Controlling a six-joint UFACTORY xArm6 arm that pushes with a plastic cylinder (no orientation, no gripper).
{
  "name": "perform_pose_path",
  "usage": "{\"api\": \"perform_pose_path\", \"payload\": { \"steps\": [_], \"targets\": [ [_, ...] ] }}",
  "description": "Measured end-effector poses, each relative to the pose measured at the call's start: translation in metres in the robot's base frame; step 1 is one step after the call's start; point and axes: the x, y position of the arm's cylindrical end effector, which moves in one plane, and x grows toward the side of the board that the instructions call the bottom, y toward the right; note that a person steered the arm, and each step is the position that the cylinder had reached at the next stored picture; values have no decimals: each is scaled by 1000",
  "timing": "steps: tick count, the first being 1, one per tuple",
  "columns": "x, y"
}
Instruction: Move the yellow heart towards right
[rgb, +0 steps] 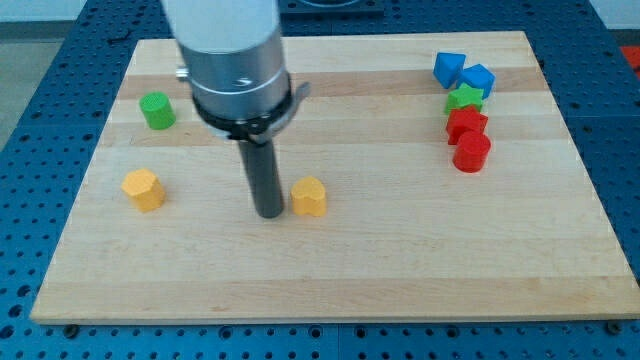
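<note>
1. The arm's grey cylinder (228, 50) runs off the view's top edge, so its upper part is unseen.
2. It also covers a stretch of the wooden board (330, 270) near the far edge.
3. The green star (464, 98) is partly covered by the red block (466, 124) in front of it.
4. That red block's shape cannot be told, as the red cylinder (472, 152) overlaps it.
5. The blue block (449, 68) near the far right corner is clear enough to be seen as a cube.

On the wooden desk (400, 250) a green cylinder (156, 110) and yellow hexagon (143, 189) sat at the view's left; two blue blocks (449, 68) (479, 78), a green star (463, 99) and two red blocks (466, 125) (472, 152) clustered top right.
</note>
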Motion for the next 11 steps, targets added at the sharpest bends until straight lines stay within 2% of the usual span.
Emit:
{"api": "perform_pose_path", "payload": {
  "steps": [2,3,4,5,6,8,9,10,11],
  "targets": [
    [-3,92],
    [-4,96],
    [-8,70],
    [-32,59],
    [-42,66],
    [-15,134],
    [-15,168],
    [-13,167],
    [-15,139]
  ]
}}
